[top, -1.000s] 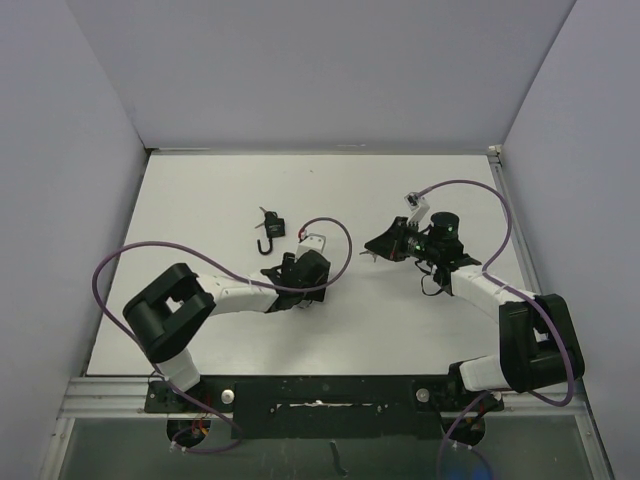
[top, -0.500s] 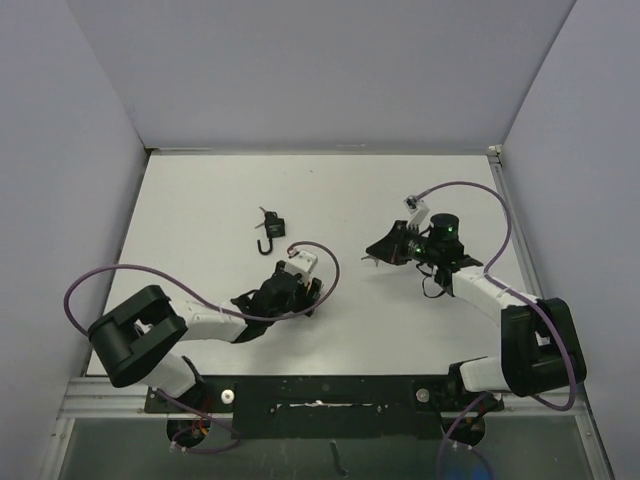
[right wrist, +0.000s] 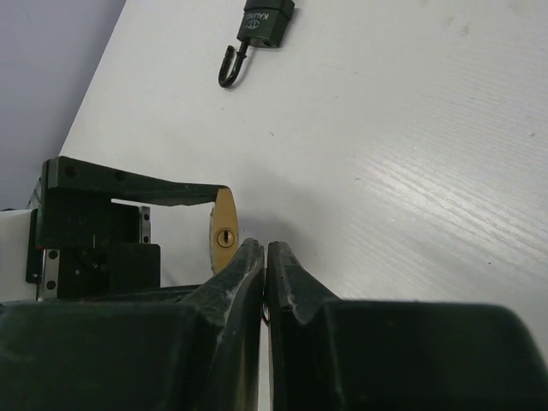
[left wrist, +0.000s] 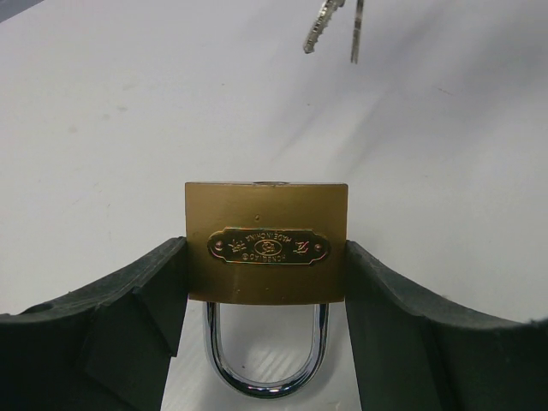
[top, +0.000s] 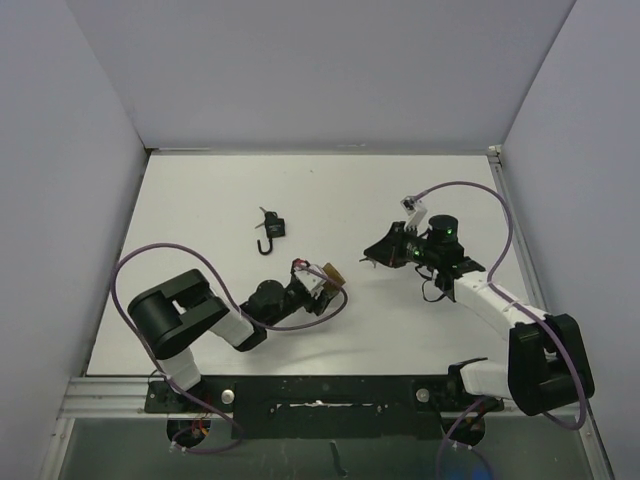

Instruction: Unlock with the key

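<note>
White counter (left wrist: 128,128) stretches under my left pincer (left wrist: 265,278), clamped on the brass padlock (left wrist: 266,241), its keyhole turned toward my right pincer (right wrist: 264,257), which is pinched together on the key (left wrist: 318,30), seemingly ready for insertion.

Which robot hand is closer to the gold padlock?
Left. The left gripper holds the brass padlock between its fingers. The right gripper, shut on the keys, is apart from it, pointing at its keyhole end across a gap.
</note>
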Robot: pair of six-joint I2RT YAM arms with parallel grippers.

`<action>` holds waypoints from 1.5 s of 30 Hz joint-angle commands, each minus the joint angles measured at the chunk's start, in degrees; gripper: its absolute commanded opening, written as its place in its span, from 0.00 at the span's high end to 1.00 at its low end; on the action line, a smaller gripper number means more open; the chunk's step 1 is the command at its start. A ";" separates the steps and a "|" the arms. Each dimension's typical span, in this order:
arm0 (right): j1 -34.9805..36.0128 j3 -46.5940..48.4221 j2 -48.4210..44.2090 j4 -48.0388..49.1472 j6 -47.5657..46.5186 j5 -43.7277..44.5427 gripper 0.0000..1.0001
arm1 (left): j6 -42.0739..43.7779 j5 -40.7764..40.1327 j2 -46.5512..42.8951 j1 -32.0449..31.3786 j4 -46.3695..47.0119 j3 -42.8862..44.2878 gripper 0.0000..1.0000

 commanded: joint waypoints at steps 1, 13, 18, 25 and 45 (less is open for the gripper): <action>1.22 1.50 -3.45 0.08 -0.65 0.18 1.00 | 4.86 7.26 0.46 0.30 15.55 3.16 1.00; 2.17 0.76 -7.86 -1.16 -3.35 -3.44 1.00 | 8.20 22.43 -1.61 5.82 15.55 2.87 1.00; 3.45 0.62 -8.89 -3.01 -4.13 -2.99 1.00 | 7.49 26.14 -1.56 7.82 15.55 3.56 1.00; 5.83 -0.98 -9.31 -2.23 -2.42 0.03 1.00 | 10.33 29.19 -0.88 7.94 15.46 5.01 1.00; 9.17 -2.60 -8.47 1.75 3.24 6.10 1.00 | 15.57 25.79 -1.71 7.32 15.37 5.77 1.00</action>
